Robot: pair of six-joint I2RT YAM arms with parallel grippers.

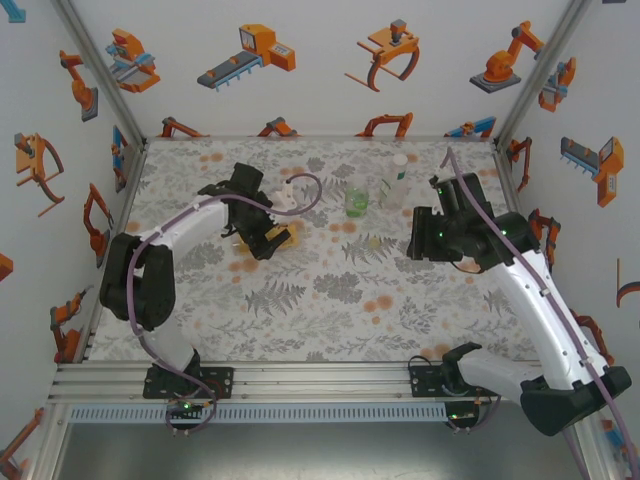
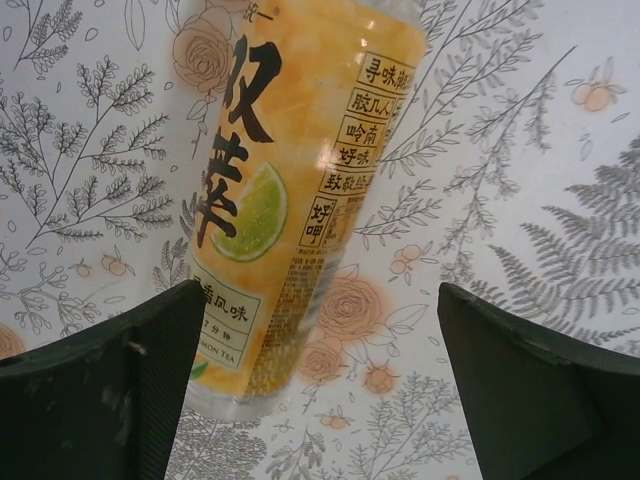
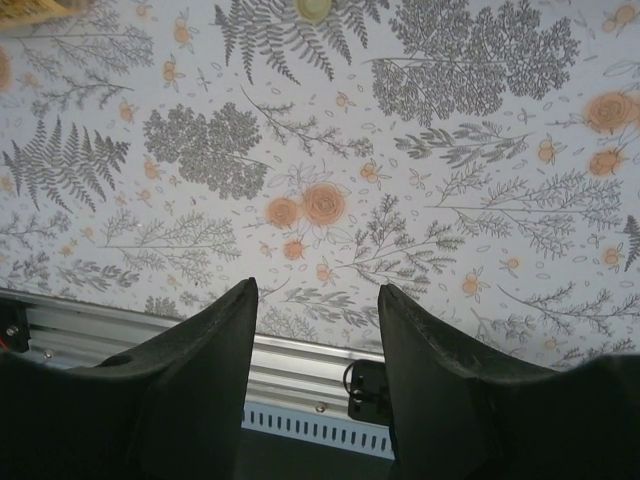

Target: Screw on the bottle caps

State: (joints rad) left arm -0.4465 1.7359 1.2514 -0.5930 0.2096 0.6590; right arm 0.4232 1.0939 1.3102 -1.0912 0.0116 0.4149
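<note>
Fingers of the left gripper [image 2: 318, 295] stand wide apart astride the yellow-amber bottle [image 2: 290, 200], which lies flat at nine o'clock on the table [image 1: 300, 320]; we judge they are set to grasp it. At twelve o'clock the green-labelled bottle [image 1: 356, 200] and the tall clear bottle [image 1: 396, 178] stand upright, the tall one already capped. A pale cap [image 1: 373, 241] lies loose near centre. At three o'clock the right gripper [image 3: 317, 290] hangs part-open and empty.

The yellow bottle [image 2: 300, 180] lies on its side. The green bottle [image 1: 357, 200] and the tall clear bottle [image 1: 394, 180] stand upright side by side; a pale cap [image 3: 312, 8] lies near them.
</note>
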